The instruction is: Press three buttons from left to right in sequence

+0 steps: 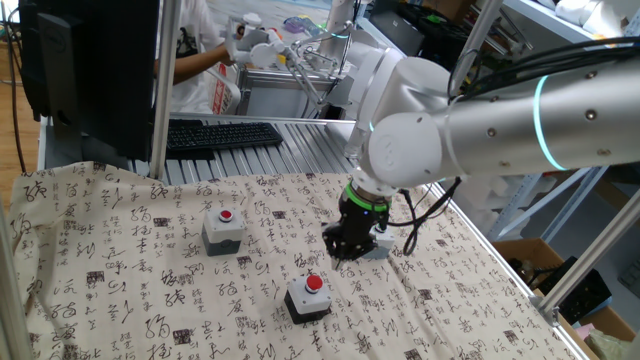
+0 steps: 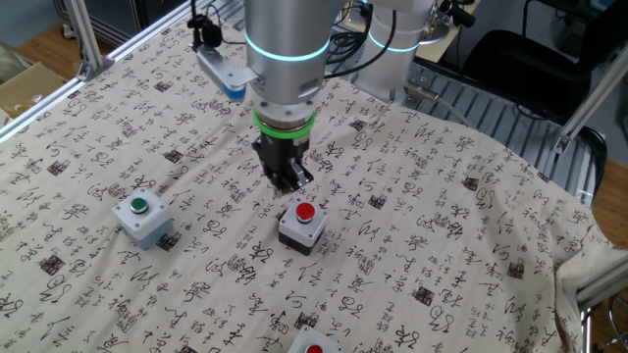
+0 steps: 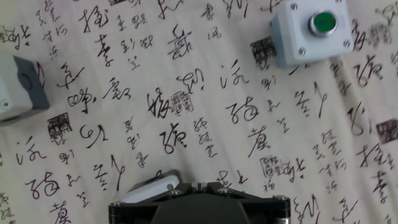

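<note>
A cream tablecloth [image 2: 471, 226] printed all over with black calligraphy characters and small dark seal-like squares covers the table. On it sit a grey box with a small red button [image 1: 224, 229], a black-and-white box with a larger red dome button [image 1: 308, 298] and a light grey box with a green button [image 2: 143, 218]. The arm [image 1: 500, 125] is silver-white with a glowing teal ring and a green band at the wrist, above a black gripper [image 2: 287, 175]; the keyboard [image 1: 222, 134] behind looks black, though it is partly hidden.

Robotics lab: aluminium-profile frame [image 1: 160, 90], black computer keyboard [image 1: 222, 134], dark monitor [image 1: 85, 70], calligraphy-printed cloth over table [image 2: 471, 226], cardboard boxes [image 1: 535, 260].
</note>
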### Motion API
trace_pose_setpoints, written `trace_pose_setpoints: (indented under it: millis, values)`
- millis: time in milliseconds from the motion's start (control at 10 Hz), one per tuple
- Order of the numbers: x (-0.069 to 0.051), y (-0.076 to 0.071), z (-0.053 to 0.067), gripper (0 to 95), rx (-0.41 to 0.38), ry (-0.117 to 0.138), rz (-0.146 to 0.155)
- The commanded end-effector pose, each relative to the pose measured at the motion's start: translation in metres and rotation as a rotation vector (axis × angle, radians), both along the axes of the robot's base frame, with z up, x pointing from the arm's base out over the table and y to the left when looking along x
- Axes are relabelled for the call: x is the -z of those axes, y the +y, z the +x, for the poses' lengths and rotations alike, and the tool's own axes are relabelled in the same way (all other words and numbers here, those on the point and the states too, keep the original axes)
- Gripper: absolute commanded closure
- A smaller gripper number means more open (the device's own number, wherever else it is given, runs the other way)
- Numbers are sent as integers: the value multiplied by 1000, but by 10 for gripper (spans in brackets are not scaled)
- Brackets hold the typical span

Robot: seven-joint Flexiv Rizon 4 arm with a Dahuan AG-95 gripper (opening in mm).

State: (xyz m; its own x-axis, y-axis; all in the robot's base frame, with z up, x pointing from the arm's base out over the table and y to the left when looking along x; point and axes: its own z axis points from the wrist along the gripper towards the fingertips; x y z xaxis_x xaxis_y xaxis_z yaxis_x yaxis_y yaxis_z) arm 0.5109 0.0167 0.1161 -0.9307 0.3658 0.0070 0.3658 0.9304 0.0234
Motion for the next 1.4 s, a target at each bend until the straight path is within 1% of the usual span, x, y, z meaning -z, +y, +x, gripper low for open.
trace_pose_setpoints:
  millis: [100, 200, 300, 400, 600, 700, 900, 1000, 1300, 1400]
  values:
    - [1, 6, -4, 950, 15, -2, 2]
    - [3, 11, -6, 950, 27, -3, 5]
    - [5, 11, -7, 950, 29, -5, 18]
    - [6, 11, -7, 950, 28, -5, 17]
    - [6, 11, -7, 950, 27, -7, 7]
    - [6, 11, -7, 950, 25, -12, 3]
    - [8, 12, -6, 950, 23, -16, 5]
    - [10, 12, -5, 950, 15, -17, -3]
    - [10, 12, -5, 950, 11, -14, -8]
    - [10, 12, -5, 950, 9, -11, -17]
